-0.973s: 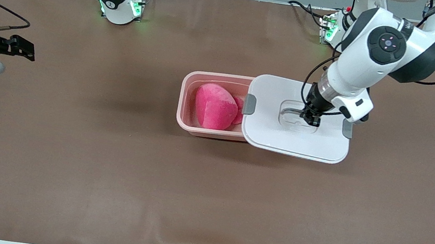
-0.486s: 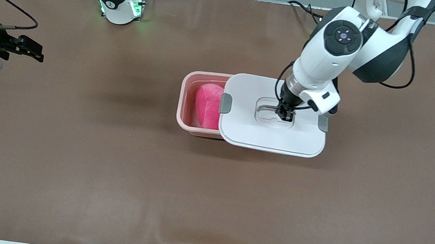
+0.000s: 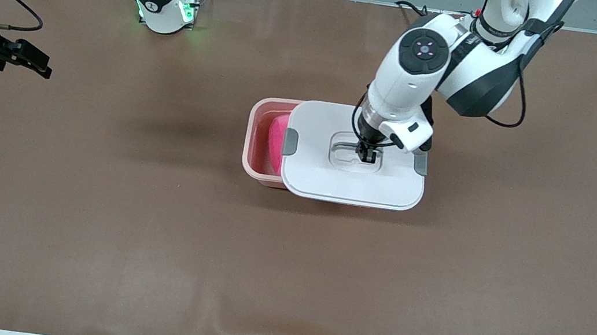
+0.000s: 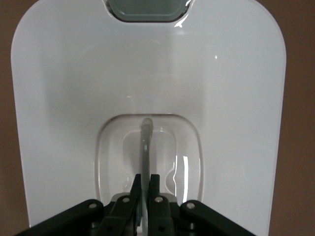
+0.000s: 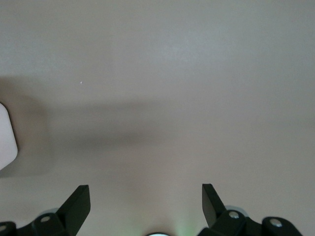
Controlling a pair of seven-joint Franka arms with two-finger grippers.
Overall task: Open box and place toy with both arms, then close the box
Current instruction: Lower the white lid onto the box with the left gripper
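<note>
**Lid held over a pink box, toy partly covered**

Seen from above: a brown table point(image 3: 151, 217) with a pale pink box point(image 3: 256, 138) near its middle, somewhat closer to the edge where the arm bases stood. Inside the box, a hot-pink plush toy point(image 3: 277, 135), only a narrow strip of it visible. Over most of the box, a white lid point(image 3: 332, 178), offset toward the left arm's end of the table, leaving the tub's end toward the right arm uncovered. On each short side of the lid, a grey clip point(image 3: 290, 142).

Reaching down from the left arm's base to the centre of the lid: the left hand point(image 3: 365, 155), fingers point(image 4: 156, 189) clenched on the thin grey handle point(image 4: 146, 147) standing up from the lid's recess, as shown plainly in the left wrist view.

At the right arm's end of the table, well apart from the box: the right hand point(image 3: 27, 58), waiting above the table's edge, fingers point(image 5: 78, 202) spread wide and holding nothing, with only bare table beneath in the right wrist view.
</note>
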